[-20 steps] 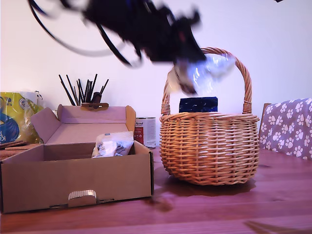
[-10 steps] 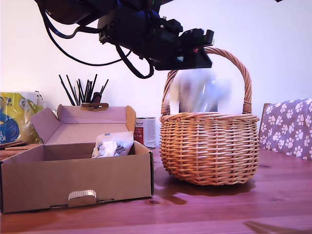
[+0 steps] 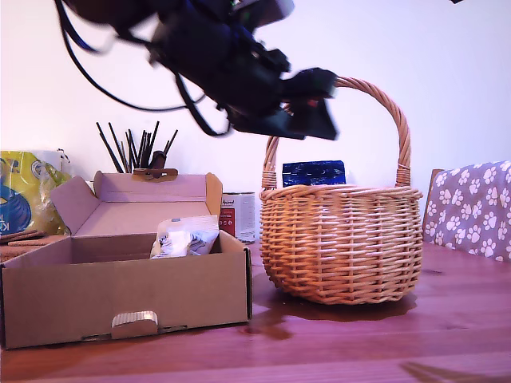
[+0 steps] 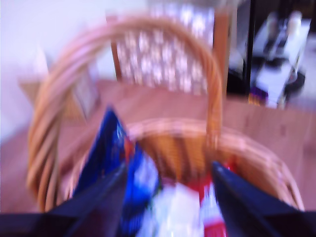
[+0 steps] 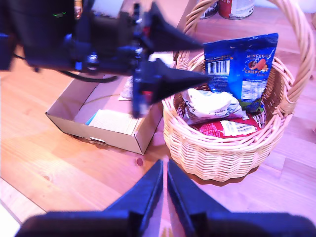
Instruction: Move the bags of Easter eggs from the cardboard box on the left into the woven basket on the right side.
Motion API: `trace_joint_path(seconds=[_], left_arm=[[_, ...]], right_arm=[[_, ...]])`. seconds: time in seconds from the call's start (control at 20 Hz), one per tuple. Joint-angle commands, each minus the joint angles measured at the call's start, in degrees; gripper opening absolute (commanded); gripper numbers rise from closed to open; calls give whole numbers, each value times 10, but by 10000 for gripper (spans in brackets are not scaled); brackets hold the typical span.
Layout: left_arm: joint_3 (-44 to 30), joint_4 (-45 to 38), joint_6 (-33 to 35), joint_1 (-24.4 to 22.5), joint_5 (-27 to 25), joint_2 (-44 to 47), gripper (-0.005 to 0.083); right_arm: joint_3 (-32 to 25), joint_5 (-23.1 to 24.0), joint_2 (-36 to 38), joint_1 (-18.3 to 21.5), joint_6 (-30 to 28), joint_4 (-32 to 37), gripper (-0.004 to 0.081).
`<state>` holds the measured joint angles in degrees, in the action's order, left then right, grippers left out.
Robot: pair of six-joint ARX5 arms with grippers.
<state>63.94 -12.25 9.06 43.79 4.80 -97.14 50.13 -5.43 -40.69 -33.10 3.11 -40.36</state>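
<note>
Arm up over the basket, one bag left in the box

A dark arm [image 3: 231, 68] hung above the woven basket [image 3: 342, 243]; a dark-blue bag [image 3: 313, 172] poked over its rim, and a white-silver bag [image 3: 185, 237] sat in the cardboard box [image 3: 120, 299].

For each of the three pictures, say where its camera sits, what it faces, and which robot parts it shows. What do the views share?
Exterior view: low, table level, facing the cardboard box, the woven basket and an arm above.
First wrist view: on my first gripper, looking blurrily into the basket between open jaws.
Second wrist view: on my second gripper, high up, looking down on my first gripper, box and basket.
Shared: the basket and its dark-blue bag.
</note>
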Motion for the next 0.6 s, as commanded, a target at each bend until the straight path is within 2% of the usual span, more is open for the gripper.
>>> trace_joint_path(seconds=[0.0, 0.15, 0.35, 0.4, 0.5, 0.55], left_arm=[[-8, 58, 11, -9, 2, 51, 335], [-8, 194, 61, -41, 0, 101, 337], [-8, 330, 79, -111, 7, 131, 345], [-8, 345, 92, -130, 33, 131, 408], [-8, 340, 105, -153, 55, 124, 686], [-8, 329, 112, -162, 54, 122, 765]], right_arm=[[-2, 0, 3, -2, -2, 2, -12], [-2, 0, 3, -2, -1, 2, -12], [-2, 0, 3, -2, -1, 2, -12], [-2, 0, 3, -2, -2, 2, -12], [-2, 0, 3, -2, -2, 2, -12], [-2, 0, 3, -2, -1, 2, -12]])
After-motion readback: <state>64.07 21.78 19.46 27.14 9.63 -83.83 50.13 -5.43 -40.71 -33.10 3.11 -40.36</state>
